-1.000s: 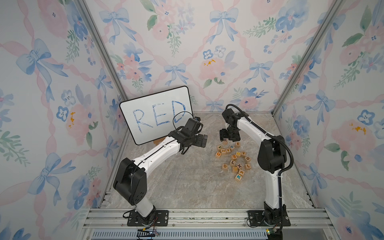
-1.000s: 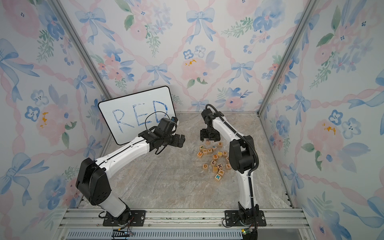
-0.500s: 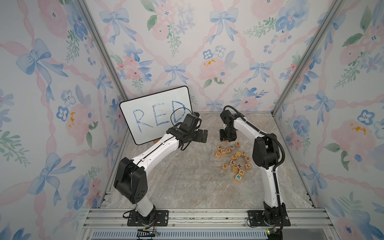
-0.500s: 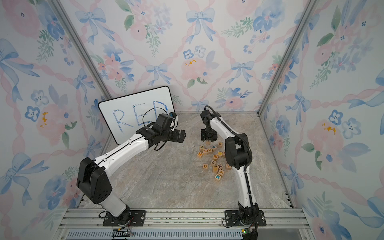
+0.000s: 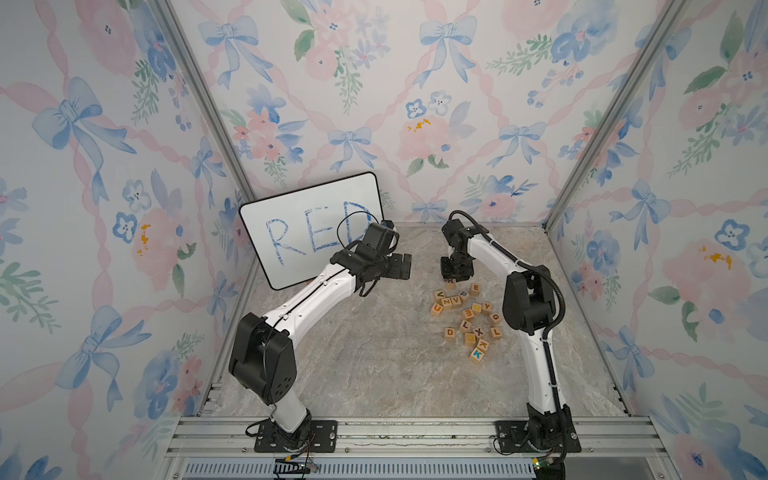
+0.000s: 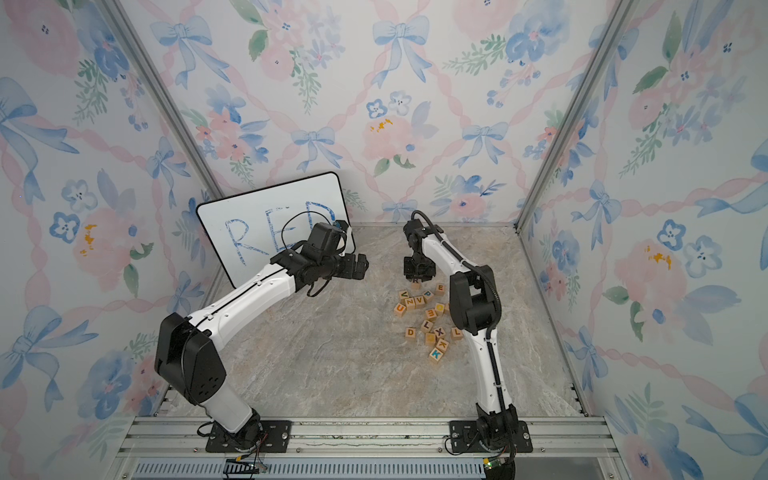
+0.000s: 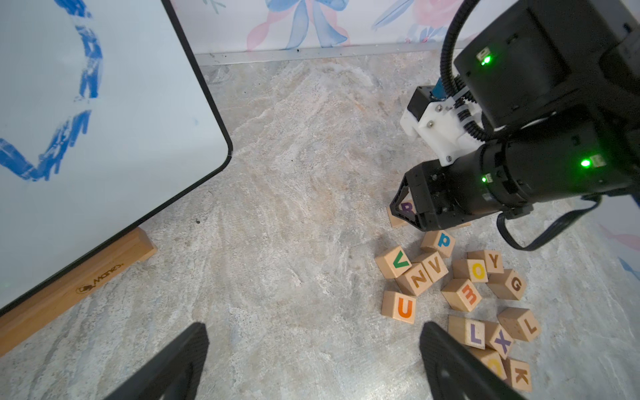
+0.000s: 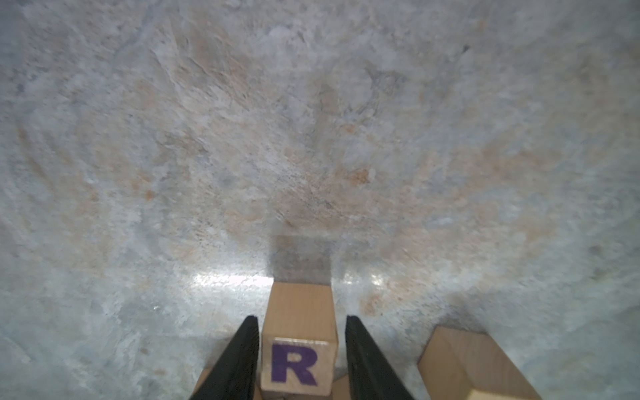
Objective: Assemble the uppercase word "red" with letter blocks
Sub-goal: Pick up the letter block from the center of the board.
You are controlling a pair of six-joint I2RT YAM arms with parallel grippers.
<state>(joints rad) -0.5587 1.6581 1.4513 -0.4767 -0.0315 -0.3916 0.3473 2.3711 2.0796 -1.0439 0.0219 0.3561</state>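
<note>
Right claw [image 8: 300,317] straddles the face-up R block [image 8: 298,360], jaws apparently not quite touching.

Open floor [image 5: 365,340] centre, blocks [image 5: 468,312] clustered right (whiteboard [image 5: 299,224] back-left)

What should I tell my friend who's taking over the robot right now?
Left gripper: open, empty, hovering near the whiteboard.
Right gripper: open, jaws either side of the purple R block, narrow gaps showing.
E block and D block: loose in the block pile.
Done: no word laid out.
Left: grip R, place it, then E and D.
</note>
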